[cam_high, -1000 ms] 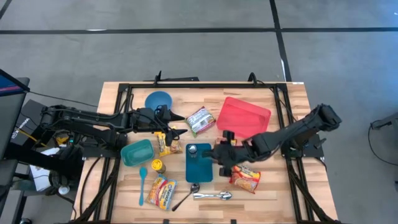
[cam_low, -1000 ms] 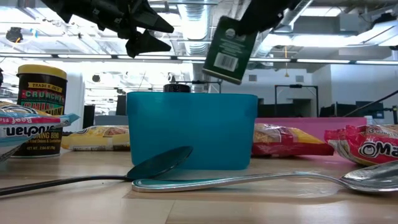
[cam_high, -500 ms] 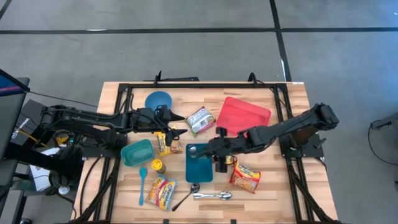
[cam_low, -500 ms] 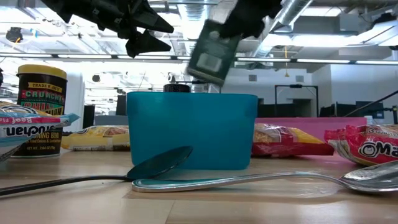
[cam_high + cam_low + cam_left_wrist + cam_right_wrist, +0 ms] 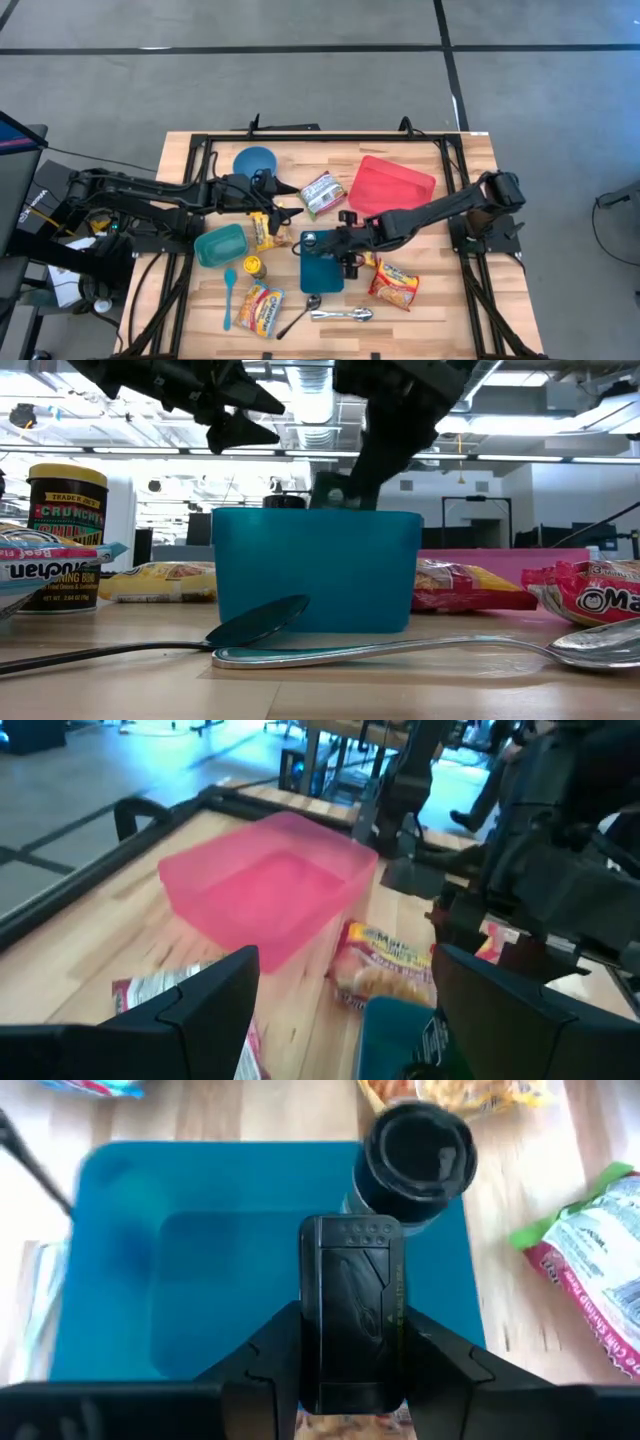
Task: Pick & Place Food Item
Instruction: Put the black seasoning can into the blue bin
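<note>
Lowered since a second ago, the right hand (image 5: pixel 335 243) now reaches down into the dark teal bin (image 5: pixel 322 262) near the middle of the tabletop (image 5: pixel 450 300); back then it held its dark green packet (image 5: pixel 351 1308) up in the air above the bin, barcode showing. The right hand is clamped on this flat packet, whose printed top shows no writing I can read, and the packet sits inside the bin just beside a black-capped jar (image 5: pixel 418 1155) standing in a corner of the same bin. The left hand (image 5: pixel 283 200) hangs with its fingers spread wide and holding nothing, above the tabletop between a blue bowl (image 5: pixel 255 161) and a yellow noodle packet (image 5: pixel 267 231). At table level a dark can (image 5: pixel 66 536) reads "TRADER JOE'S" and "CRUNCHY"; its other lettering is too small. A red noodle packet (image 5: pixel 586 602) shows large letters "OMA". Another red-and-white packet (image 5: pixel 52 568) lies with its print upside down. The pink tray (image 5: pixel 392 186) and the light teal container (image 5: pixel 220 245) hold nothing visible. Two spoons (image 5: pixel 400 649) lie in front of the bin.
</note>
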`<state>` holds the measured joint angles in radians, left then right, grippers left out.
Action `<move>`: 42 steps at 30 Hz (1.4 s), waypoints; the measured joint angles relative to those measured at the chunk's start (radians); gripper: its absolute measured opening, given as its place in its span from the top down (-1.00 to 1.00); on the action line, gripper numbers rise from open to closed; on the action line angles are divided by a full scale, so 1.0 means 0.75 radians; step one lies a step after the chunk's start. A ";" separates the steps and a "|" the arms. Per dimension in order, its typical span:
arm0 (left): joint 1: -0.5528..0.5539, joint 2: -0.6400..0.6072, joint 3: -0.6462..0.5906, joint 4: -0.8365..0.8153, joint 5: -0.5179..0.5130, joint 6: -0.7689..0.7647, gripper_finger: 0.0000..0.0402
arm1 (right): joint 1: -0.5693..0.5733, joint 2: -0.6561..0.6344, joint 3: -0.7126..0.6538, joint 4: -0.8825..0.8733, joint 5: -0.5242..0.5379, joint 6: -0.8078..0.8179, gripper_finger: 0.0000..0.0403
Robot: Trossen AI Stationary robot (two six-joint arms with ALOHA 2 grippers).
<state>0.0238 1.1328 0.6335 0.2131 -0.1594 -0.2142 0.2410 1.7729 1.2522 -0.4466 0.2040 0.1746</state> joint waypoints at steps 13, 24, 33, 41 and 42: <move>0.001 -0.001 -0.002 0.007 0.000 0.000 -0.46 | 0.001 0.006 0.002 0.000 -0.001 -0.003 0.38; 0.001 -0.001 -0.002 0.007 0.000 0.000 -0.46 | 0.002 0.023 0.003 0.021 -0.001 -0.003 0.38; 0.001 -0.001 -0.002 0.007 0.000 0.000 -0.46 | 0.020 0.053 -0.002 0.021 -0.002 -0.002 0.38; 0.001 -0.001 -0.002 0.007 0.000 0.000 -0.46 | 0.019 0.113 0.004 0.046 0.000 0.002 0.38; 0.001 -0.001 -0.002 0.006 0.000 0.000 -0.46 | 0.019 0.109 0.000 0.040 0.003 0.000 0.38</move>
<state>0.0246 1.1324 0.6323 0.2177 -0.1596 -0.2142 0.2550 1.8548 1.2524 -0.4170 0.2059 0.1747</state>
